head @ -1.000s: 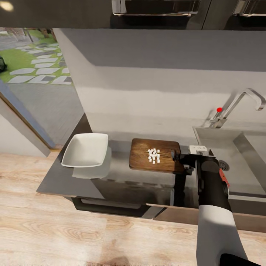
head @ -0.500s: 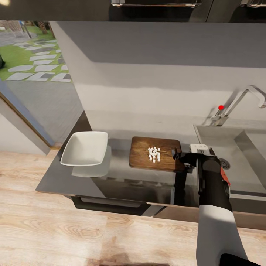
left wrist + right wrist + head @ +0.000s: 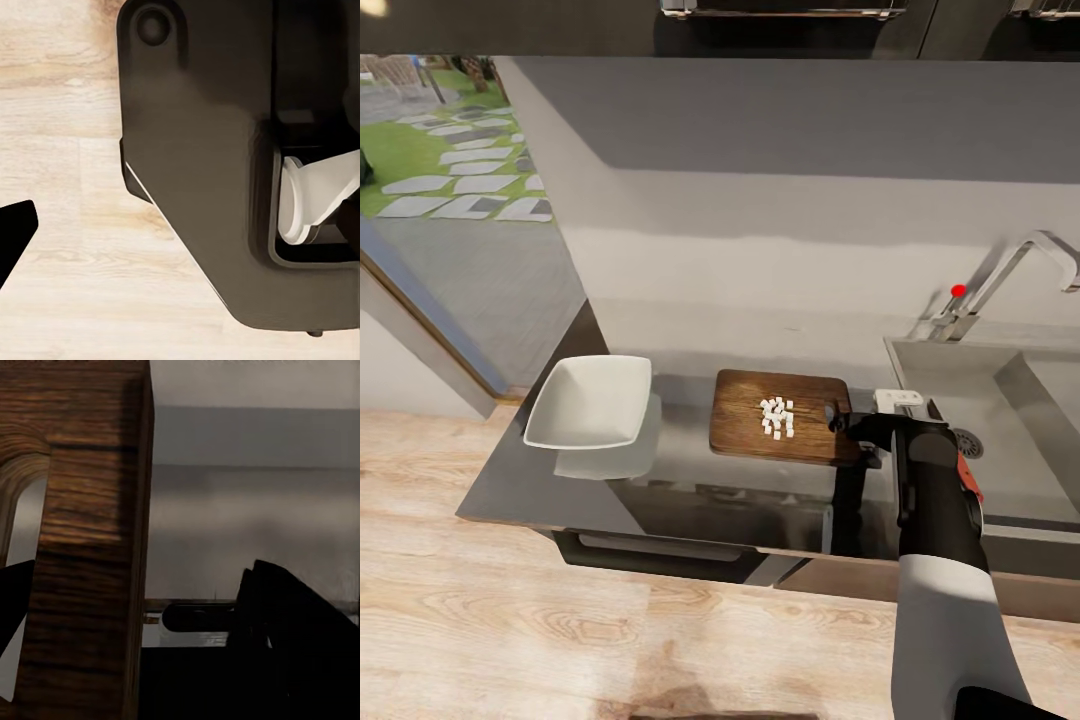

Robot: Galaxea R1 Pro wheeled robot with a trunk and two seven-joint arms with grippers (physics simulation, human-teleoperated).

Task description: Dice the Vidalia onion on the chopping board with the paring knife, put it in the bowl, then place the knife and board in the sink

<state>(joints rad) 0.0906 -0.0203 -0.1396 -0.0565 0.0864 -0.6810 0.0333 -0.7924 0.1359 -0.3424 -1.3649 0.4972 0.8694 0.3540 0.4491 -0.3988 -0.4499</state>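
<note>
The chopping board (image 3: 745,425) lies on the grey countertop (image 3: 510,480) with a small heap of pale diced onion (image 3: 777,418) on it. Left of it stands the white bowl (image 3: 588,402). My right gripper (image 3: 840,420) is at the board's right end. In the right wrist view that gripper (image 3: 142,577) is open, its fingers set wide around the board's slotted end (image 3: 82,547). A red piece (image 3: 967,476), perhaps the paring knife's handle, peeks out beside my right forearm over the sink (image 3: 1010,400). One left fingertip (image 3: 16,229) hangs over the wooden floor.
The steel tap (image 3: 1010,270) with its red-tipped lever (image 3: 958,291) rises behind the sink. Dark wall cabinets (image 3: 780,8) hang overhead. A glass door (image 3: 450,200) at the left opens onto a garden. My own dark base (image 3: 202,165) looms close in the left wrist view.
The head camera shifted a little between one second ago and half a second ago. Since then the view is steady, and the board, dice, bowl and right arm have stayed put.
</note>
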